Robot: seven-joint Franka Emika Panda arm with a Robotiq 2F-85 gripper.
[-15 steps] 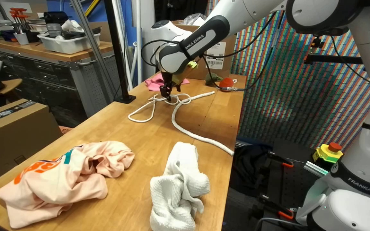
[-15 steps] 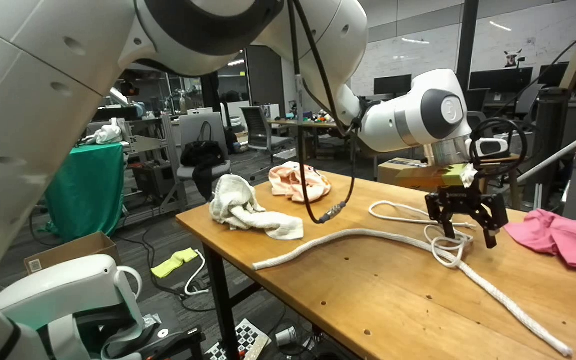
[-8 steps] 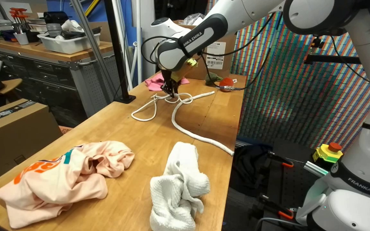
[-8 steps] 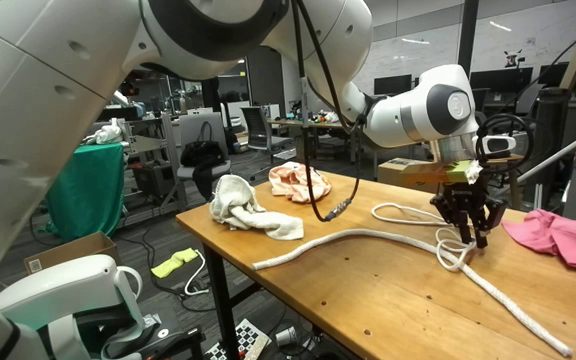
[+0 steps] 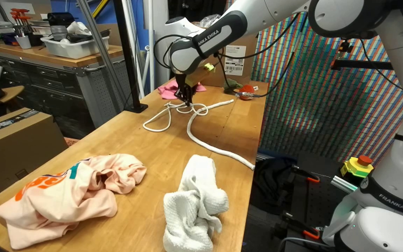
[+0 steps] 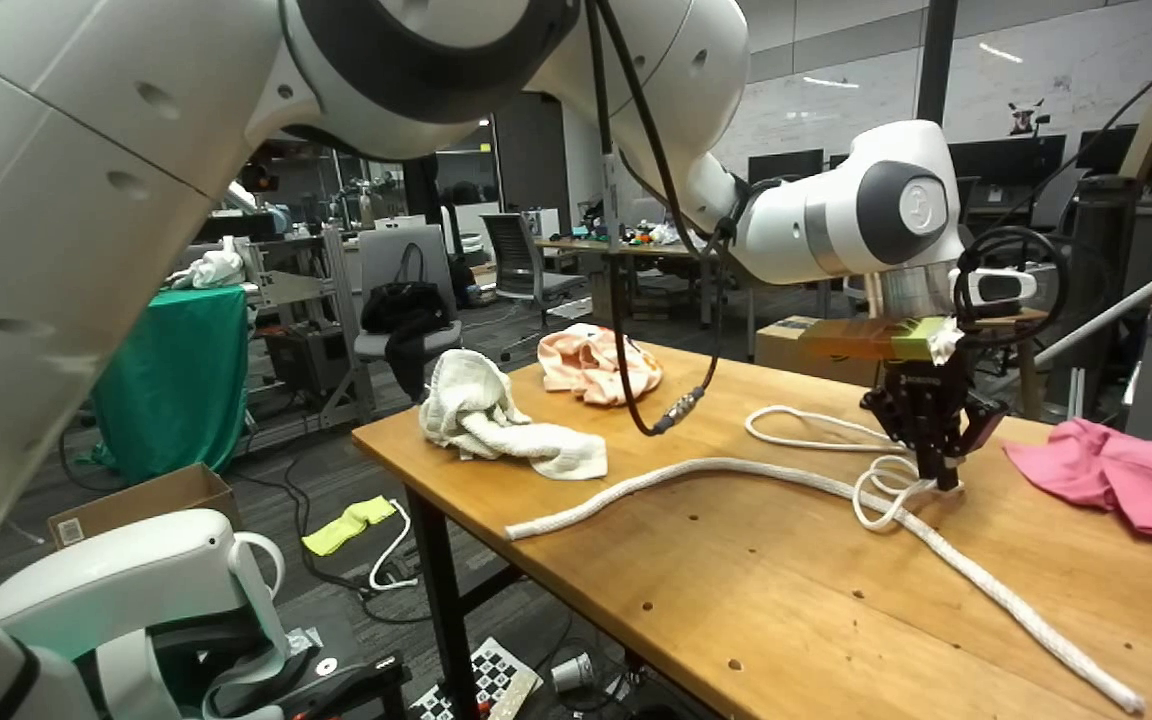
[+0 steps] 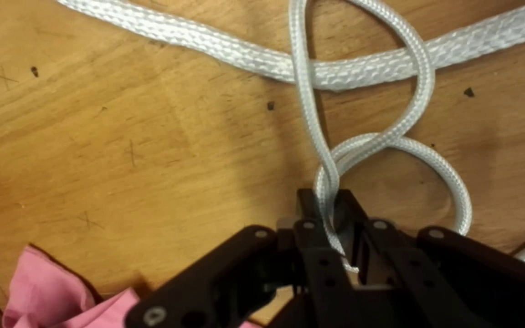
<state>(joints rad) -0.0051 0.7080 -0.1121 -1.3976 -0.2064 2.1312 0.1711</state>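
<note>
Across the wooden surface (image 6: 786,600) curves a thick white rope (image 7: 239,53). Looped over it in the wrist view, the thin white cord (image 7: 385,139) runs back lengthwise between the jaws (in line with them, not crosswise), which look clamped on its overlapping strands.

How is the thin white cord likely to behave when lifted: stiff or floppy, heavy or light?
The thin white cord is probably floppy: it lies in loose, overlapping loops. It should be fairly light, being slim along its visible length. One loop lies over the thicker rope, so it may lift clear without dragging that along.
</note>
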